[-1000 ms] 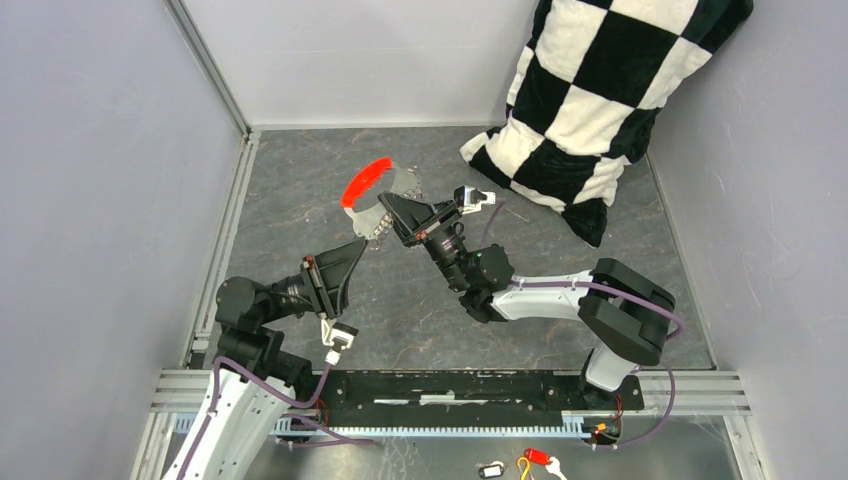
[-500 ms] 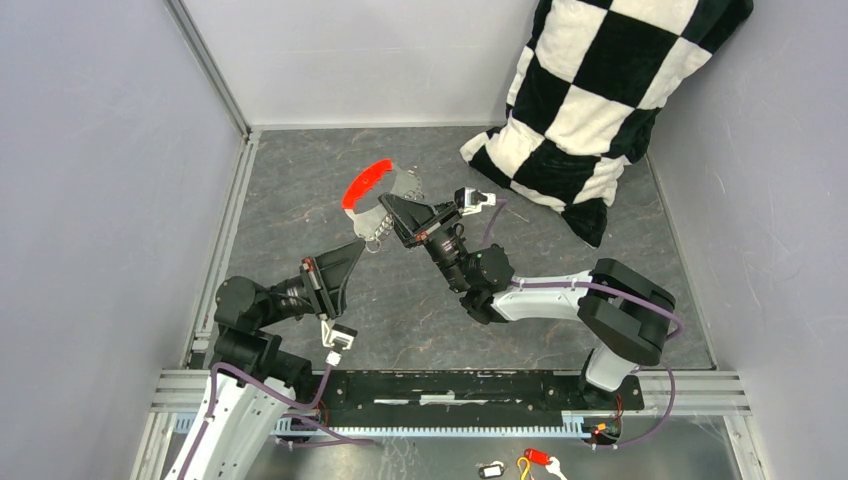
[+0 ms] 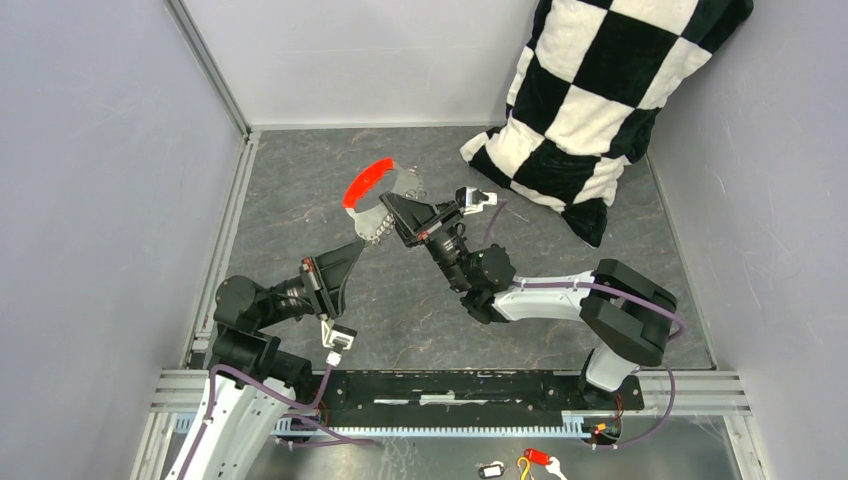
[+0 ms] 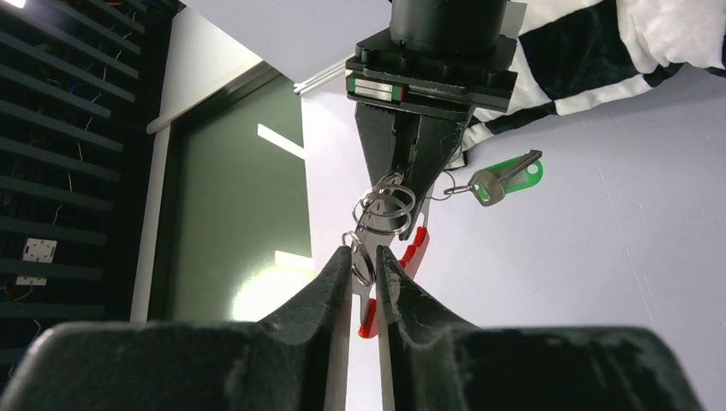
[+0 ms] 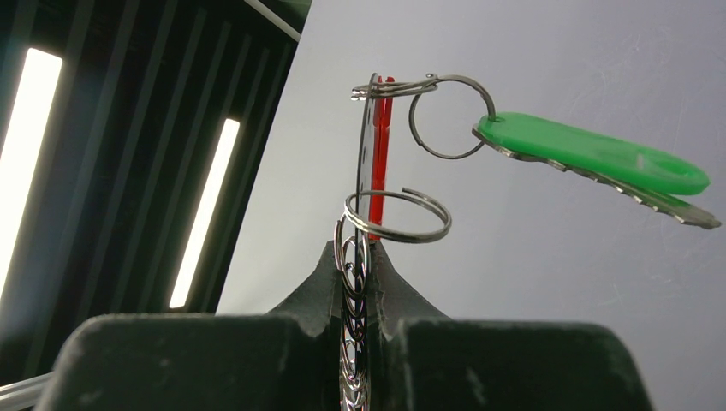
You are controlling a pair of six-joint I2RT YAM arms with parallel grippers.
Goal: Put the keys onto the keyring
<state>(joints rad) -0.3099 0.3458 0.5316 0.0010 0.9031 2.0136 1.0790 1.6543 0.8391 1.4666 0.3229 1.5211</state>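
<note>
The keyring, a flat metal plate with a red handle and wire loops along its edge, hangs in the air between my two grippers. My right gripper is shut on its loops. My left gripper is closing on an end loop and the flat silvery plate. The plate's red handle sticks out to the far left; it also shows in the left wrist view and the right wrist view. The green key hangs from a loop. The dark metal key is not discernible.
A black-and-white checked cushion leans in the far right corner. Grey walls enclose the dark floor on three sides. A red tag with a yellow loop and a small black-framed tag lie beyond the near rail.
My left gripper has barely moved and is now closing on its end of the keyring. The right gripper and the keys have barely moved.
</note>
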